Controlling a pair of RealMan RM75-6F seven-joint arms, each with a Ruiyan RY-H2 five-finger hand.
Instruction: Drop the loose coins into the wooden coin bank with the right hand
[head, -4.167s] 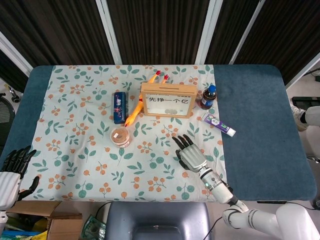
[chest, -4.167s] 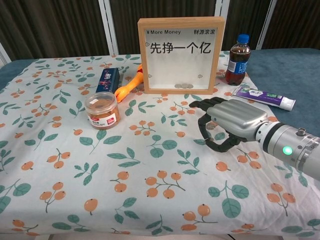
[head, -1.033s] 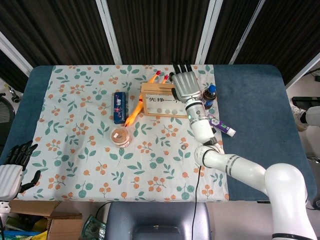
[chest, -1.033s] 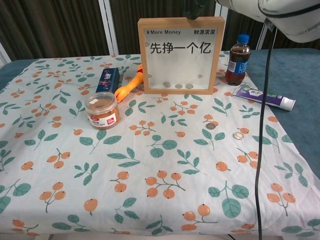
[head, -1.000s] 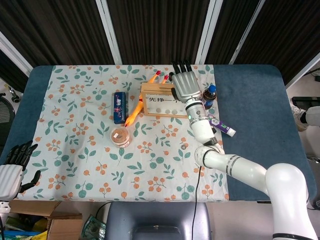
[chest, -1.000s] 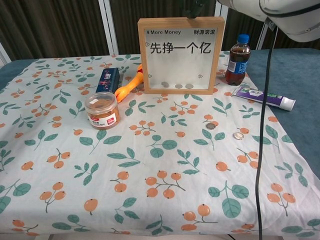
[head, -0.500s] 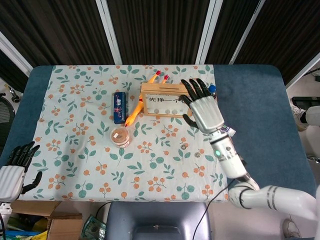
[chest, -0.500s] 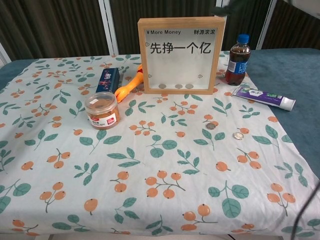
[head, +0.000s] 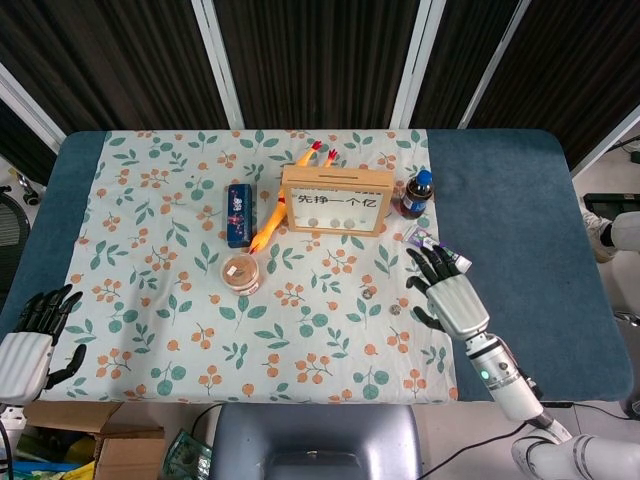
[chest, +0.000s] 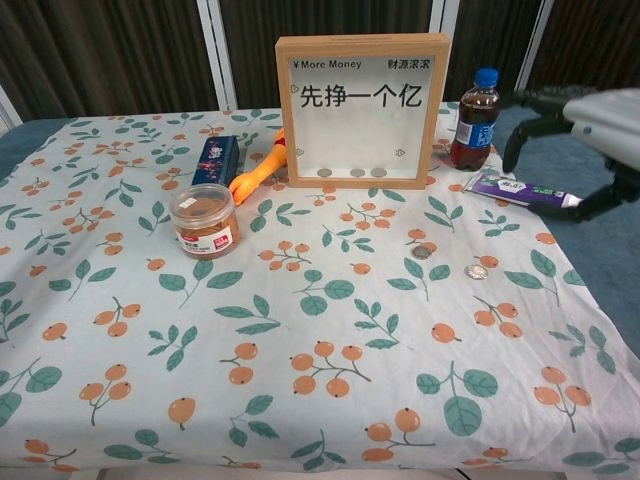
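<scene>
The right robot hand hung empty with fingers spread, above the table's right side near the toothpaste tube, while the left robot hand rested spread and empty off the near left corner. The wooden coin bank stood upright at the back with three coins visible behind its window, and two loose coins lay apart on the floral cloth, left of the right robot hand. The step in hand appeared to be fetching another coin; the next move would call for lowering the fingertips onto one flat coin and pinching it.
</scene>
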